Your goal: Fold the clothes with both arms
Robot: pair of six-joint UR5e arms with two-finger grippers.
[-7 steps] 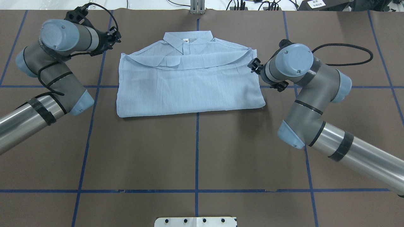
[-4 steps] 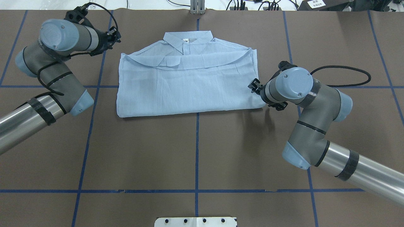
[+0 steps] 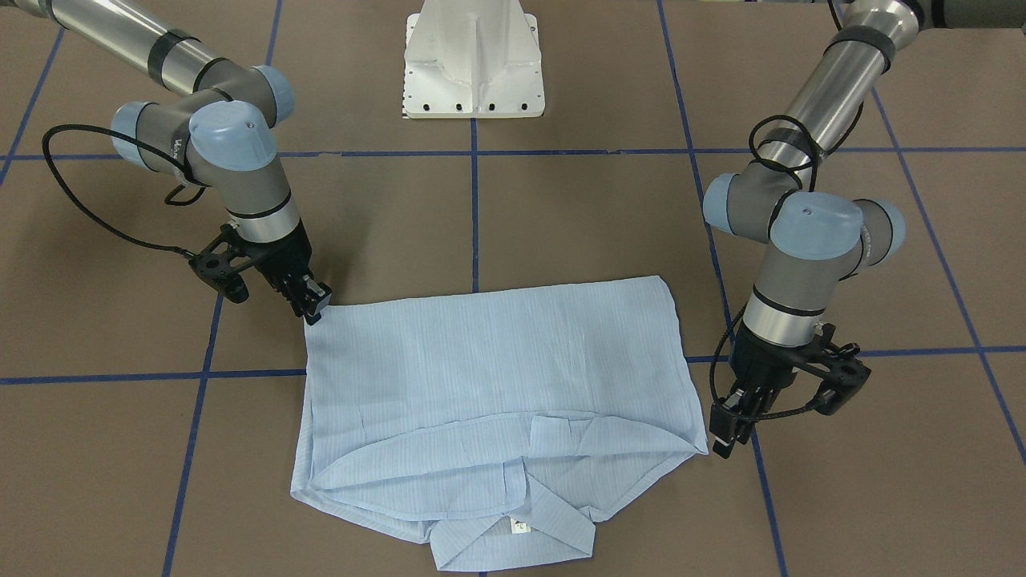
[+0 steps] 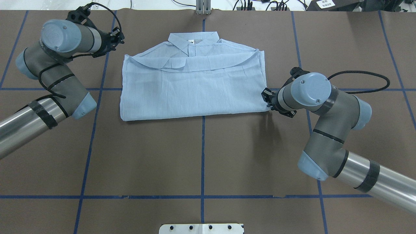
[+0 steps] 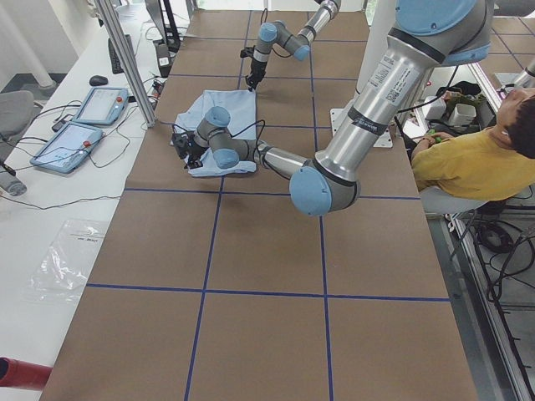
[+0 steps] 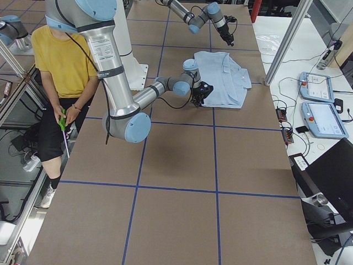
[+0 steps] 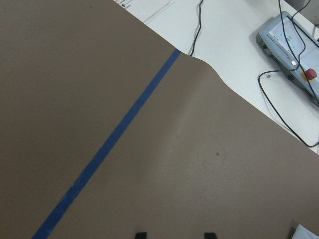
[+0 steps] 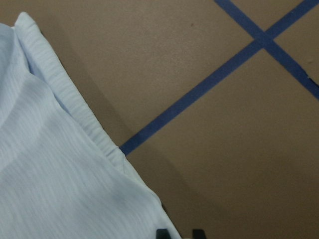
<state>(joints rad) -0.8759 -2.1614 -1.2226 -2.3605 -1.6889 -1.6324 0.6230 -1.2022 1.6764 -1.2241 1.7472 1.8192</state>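
a: how far along are we?
b: on the table (image 4: 146, 156) the shirt (image 4: 195, 91) lies flat, sleeves folded in, and halving it is left. our left gripper (image 3: 725, 433), spread, hovers by a shoulder corner. the right gripper (image 3: 314, 304) is at a hem corner, and we cannot tell if it pinches.

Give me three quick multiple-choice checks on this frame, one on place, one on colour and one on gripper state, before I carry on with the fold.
1. Where on the thin, light blue striped shirt is the black two-finger right gripper?
A) its collar
B) its near right corner
C) its middle

2. What colour are the tape grid lines on the flat brown table cover?
A) blue
B) red
C) yellow

3. What state is the black two-finger left gripper in?
A) shut on a sleeve
B) open, holding nothing
C) shut on the collar

Answers:
1 B: its tips sit at that corner in the front view.
2 A: blue strips cross the cover.
3 B: its wrist view shows the fingertips apart over bare cover.
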